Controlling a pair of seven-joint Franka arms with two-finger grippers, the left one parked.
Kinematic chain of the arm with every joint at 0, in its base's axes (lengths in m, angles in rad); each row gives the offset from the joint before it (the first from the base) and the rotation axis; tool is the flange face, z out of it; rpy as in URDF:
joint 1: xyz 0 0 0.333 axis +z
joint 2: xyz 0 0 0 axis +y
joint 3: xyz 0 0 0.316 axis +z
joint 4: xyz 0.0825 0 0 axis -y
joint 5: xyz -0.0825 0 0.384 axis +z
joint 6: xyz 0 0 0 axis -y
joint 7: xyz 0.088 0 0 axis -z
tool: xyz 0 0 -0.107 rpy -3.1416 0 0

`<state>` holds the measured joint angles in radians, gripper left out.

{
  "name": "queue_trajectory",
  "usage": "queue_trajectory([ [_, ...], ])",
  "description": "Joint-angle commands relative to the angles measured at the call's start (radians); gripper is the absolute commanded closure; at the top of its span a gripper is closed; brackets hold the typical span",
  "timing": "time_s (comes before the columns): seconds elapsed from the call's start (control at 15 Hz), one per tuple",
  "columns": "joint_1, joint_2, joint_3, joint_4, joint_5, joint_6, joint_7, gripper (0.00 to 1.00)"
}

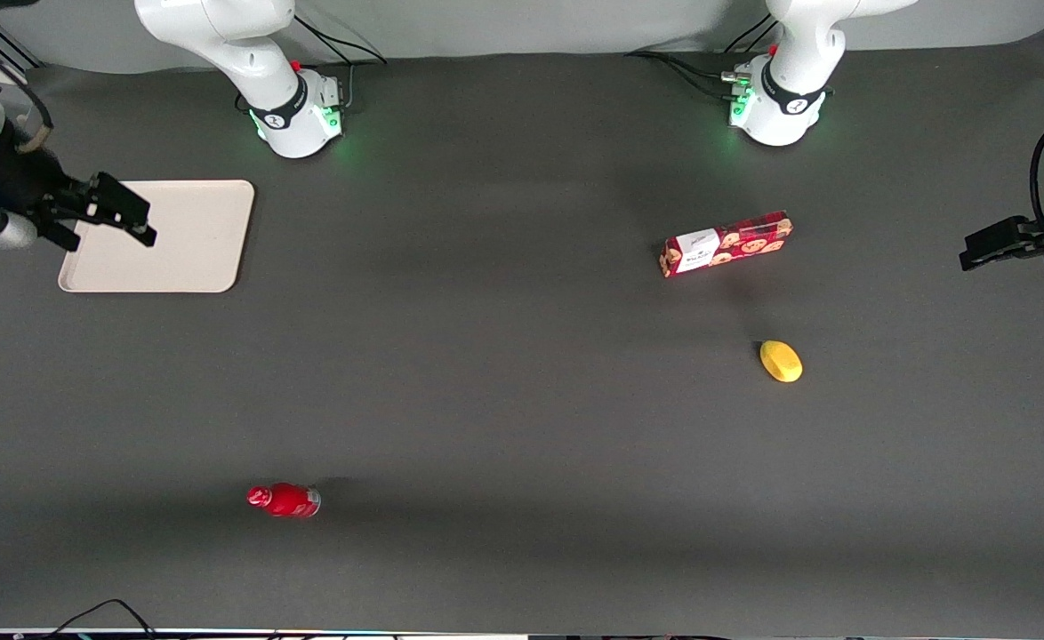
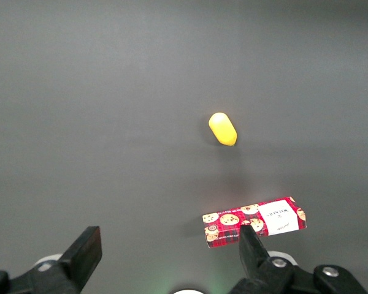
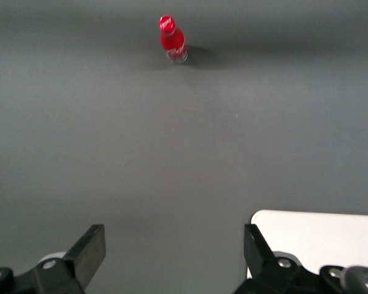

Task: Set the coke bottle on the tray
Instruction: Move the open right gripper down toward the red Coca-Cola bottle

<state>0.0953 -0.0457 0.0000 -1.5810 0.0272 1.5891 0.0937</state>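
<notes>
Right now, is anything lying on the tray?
Nothing rests on the tray; its visible surface is bare. The gripper, open, hangs above one edge and hides a strip of it in the front view. The coke bottle stands on the table, much nearer the front camera.

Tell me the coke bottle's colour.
All red, cap included; the coke bottle shows best in the right wrist view, far from the open gripper.

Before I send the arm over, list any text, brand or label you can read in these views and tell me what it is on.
None reads with certainty.
Cookie box: dark print on its white label, too small to read.
Coke bottle: faint white lettering, too blurred to read.
Arm bases: small dark marking on the collar, unreadable.
Tray and yellow object: no text seen.
The tool, open, hangs over the tray.
</notes>
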Motion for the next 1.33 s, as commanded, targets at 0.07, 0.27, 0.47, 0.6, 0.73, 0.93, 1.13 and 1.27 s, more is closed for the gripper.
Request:
queue_trajectory([
  [0.07,0.000,0.275,-0.003,0.261,-0.045,-0.011,-0.043,0.00],
  [0.27,0.012,0.461,-0.005,0.399,-0.058,0.052,-0.066,0.00],
  [0.47,0.017,0.573,-0.002,0.426,-0.058,0.187,-0.077,0.00],
  [0.6,0.020,0.616,0.006,0.427,-0.058,0.257,-0.075,0.00],
  [0.73,0.029,0.661,0.006,0.427,-0.059,0.326,-0.074,0.00],
  [0.93,0.030,0.737,0.006,0.427,-0.085,0.422,-0.071,0.00],
  [1.13,0.029,0.777,0.008,0.426,-0.118,0.508,-0.066,0.00],
  [1.27,0.029,0.799,0.008,0.426,-0.118,0.555,-0.063,0.00],
])
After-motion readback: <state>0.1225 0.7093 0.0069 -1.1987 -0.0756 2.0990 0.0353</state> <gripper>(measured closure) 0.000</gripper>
